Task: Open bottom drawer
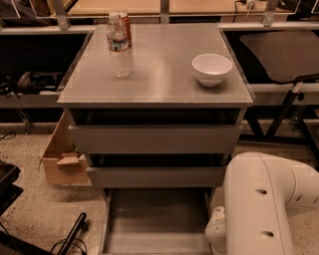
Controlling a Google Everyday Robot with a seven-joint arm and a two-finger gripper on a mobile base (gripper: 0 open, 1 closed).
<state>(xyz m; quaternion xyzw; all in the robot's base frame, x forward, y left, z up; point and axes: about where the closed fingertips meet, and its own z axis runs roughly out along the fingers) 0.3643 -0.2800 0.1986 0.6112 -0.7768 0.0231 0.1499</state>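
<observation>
Drawers stood stacked in the grey cabinet [159, 94] at the middle of the view. The bottom drawer [157, 219] was pulled well out toward the camera. Its plain grey box interior lay open to view from above, and its near end ran to the lower edge of the frame. Above it sat the middle drawer front [155, 176] and, higher still, the wider top drawer front [154, 138], each with a dark gap over it.

On the cabinet's flat top a clear water bottle [119, 50] stood upright on the left side. A red can [126, 24] stood just behind the bottle and was partly hidden by it. A white bowl [212, 68] rested upright on the right side of the top, well apart from the bottle.

The robot's white arm [264, 209] filled the lower right corner, just beside the open drawer's right wall. The gripper itself lay outside the frame, somewhere past the arm's lower end. Whether the jaws were released or clenched could not be told.

A cardboard box [62, 159] with loose flaps sat on the speckled floor [30, 204] against the cabinet's left side. A dark rod-like object [72, 234] lay on the floor at the lower left. A wooden bench [149, 6] ran along the back, behind the cabinet.
</observation>
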